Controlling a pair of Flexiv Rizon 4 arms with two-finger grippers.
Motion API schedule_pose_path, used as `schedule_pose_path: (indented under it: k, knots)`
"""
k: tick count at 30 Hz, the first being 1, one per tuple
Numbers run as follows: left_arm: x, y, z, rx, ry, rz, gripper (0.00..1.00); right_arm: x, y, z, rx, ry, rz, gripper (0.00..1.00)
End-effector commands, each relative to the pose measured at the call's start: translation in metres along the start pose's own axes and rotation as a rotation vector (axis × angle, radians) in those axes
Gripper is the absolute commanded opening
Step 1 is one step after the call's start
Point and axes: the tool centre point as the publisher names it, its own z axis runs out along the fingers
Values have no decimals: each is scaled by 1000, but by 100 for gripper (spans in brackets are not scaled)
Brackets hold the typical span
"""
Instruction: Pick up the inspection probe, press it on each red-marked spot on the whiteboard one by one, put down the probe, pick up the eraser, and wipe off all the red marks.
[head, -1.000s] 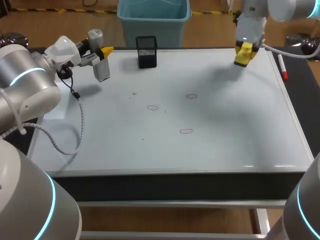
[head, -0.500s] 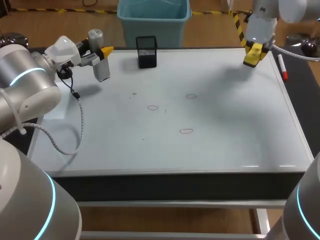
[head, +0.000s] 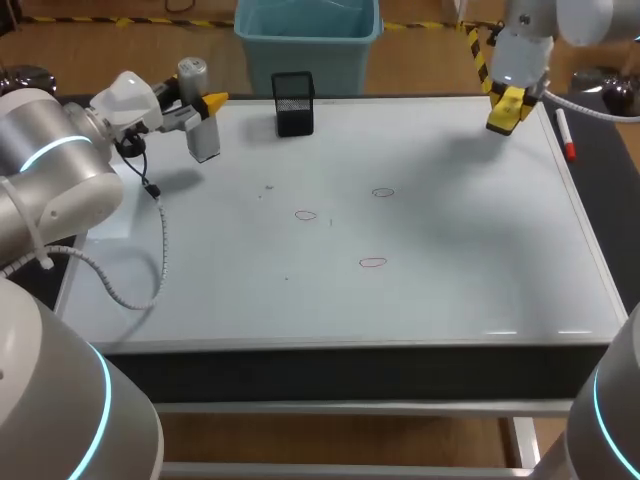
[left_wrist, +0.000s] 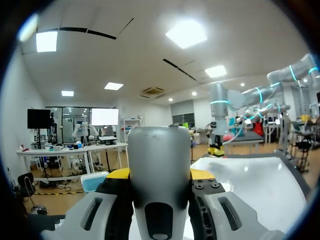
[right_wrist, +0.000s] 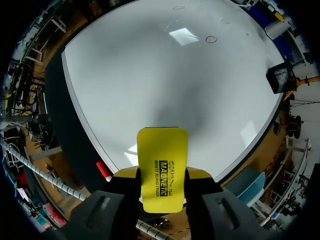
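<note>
Beyond three red marks (head: 373, 263), left pincer (head: 206, 107) holds probe (head: 203, 141), right pincer (head: 506, 108) eraser (right_wrist: 162, 155).

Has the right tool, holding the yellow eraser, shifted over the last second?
Yes. The right tool moved sideways toward the red marker, away from the black mesh holder, then stopped.

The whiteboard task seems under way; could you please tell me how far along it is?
Both tools are picked up: the left gripper is shut on the inspection probe, the right gripper on the yellow eraser, near the whiteboard's far corners. All three red marks are unwiped. Whether any were pressed cannot be told; putting down the probe and wiping are left.
</note>
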Motion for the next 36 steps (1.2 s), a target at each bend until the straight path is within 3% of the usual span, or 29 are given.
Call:
schedule_pose_path:
  k: [1,12,16,22,36]
  knots:
    - [13,-1,26,0,59,-7,0,1,0,-1,2,2,-2,0]
    - [60,0,69,64,262,-40,0,1,0,-1,2,2,-2,0]
    - [76,8,84,59,346,-54,0,1,0,-1,2,2,-2,0]
    - [96,17,92,68,393,-83,0,1,0,-1,2,2,-2,0]
    - [148,19,80,95,466,-123,0,1,0,-1,2,2,-2,0]
